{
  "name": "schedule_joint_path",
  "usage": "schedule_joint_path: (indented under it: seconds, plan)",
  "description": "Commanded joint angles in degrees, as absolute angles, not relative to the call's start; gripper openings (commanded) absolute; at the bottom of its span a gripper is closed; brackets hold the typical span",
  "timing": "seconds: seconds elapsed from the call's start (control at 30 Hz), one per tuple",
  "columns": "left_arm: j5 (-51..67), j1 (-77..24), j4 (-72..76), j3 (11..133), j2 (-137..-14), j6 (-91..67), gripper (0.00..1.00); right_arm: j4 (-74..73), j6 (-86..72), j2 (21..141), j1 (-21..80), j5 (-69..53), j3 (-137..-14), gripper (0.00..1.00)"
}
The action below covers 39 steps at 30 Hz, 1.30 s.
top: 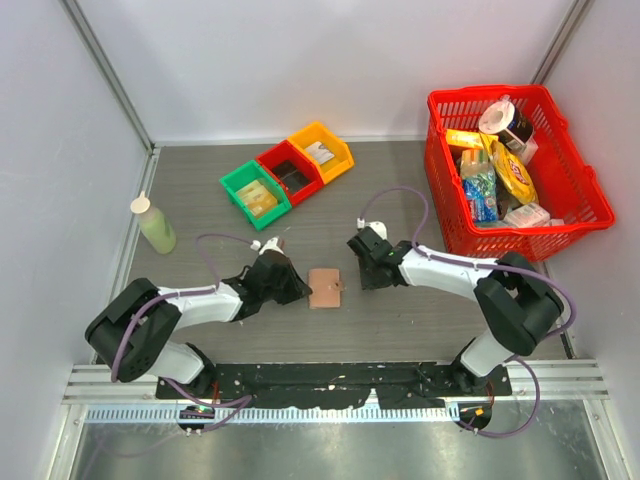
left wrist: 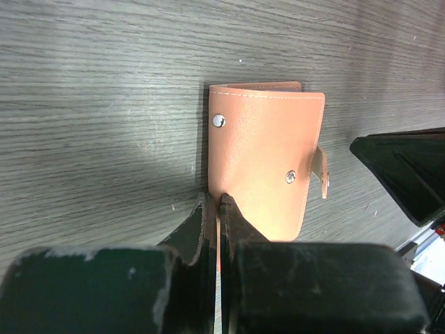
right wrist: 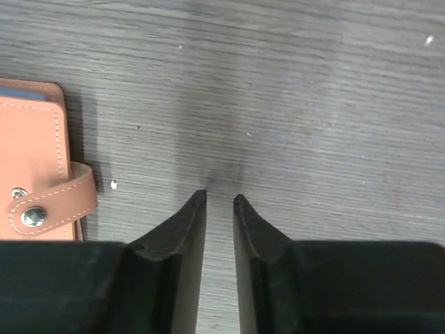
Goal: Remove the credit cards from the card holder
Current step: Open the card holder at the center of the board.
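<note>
Step in hand, as judged: opening the small flat tan-pink leather-like card holder (top: 325,288), which lies folded on the grey wood-grain tabletop (top: 400,330) between both arms. Recommended: the left tool (left wrist: 219,202), shut at the holder's near edge (whether it nips that edge is not discernible), pins it down. The right tool (right wrist: 220,198), a narrow slit apart and holding nothing, then lifts the snap tab (right wrist: 55,198) beside it. Condition: stitched seams, two metal studs, a sliver of blue lining. No credit cards visible

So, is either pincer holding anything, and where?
Right pincer: nothing. Left pincer is shut against the card holder's left edge; actual grip cannot be told.
</note>
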<state>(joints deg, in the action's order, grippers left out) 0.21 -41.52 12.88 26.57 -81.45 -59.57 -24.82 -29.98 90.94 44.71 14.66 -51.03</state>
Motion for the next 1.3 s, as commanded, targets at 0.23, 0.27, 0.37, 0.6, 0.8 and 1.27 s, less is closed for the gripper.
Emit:
schedule_joint_path:
  seconds: [0.23, 0.27, 0.37, 0.6, 0.8, 1.27]
  plan:
    - [-3.95, -41.66, 3.96, 29.09, -79.19, -55.63, 0.00, -12.92, -32.78, 81.56, 46.57, 7.99, -49.74, 0.64]
    - [-4.04, -41.66, 3.87, 29.18, -79.02, -55.63, 0.00, -12.75, -33.04, 81.91, 46.93, 8.69, -50.79, 0.66]
    - [-4.39, -41.75, 3.60, 29.62, -79.19, -55.46, 0.00, -13.36, -32.78, 85.85, 48.60, 10.11, -53.69, 0.69]
    - [-4.39, -41.66, 3.17, 29.62, -78.93, -55.72, 0.00, -17.92, -32.96, 93.25, 52.20, 13.79, -58.53, 0.69]
    - [-4.66, -41.66, 1.58, 29.97, -78.40, -55.20, 0.00, -19.95, -33.57, 92.82, 52.03, 17.05, -56.78, 0.58]
    - [-6.06, -41.75, -1.41, 31.02, -77.34, -53.44, 0.00, -10.64, -38.32, 89.39, 49.57, 9.14, -47.38, 0.23]
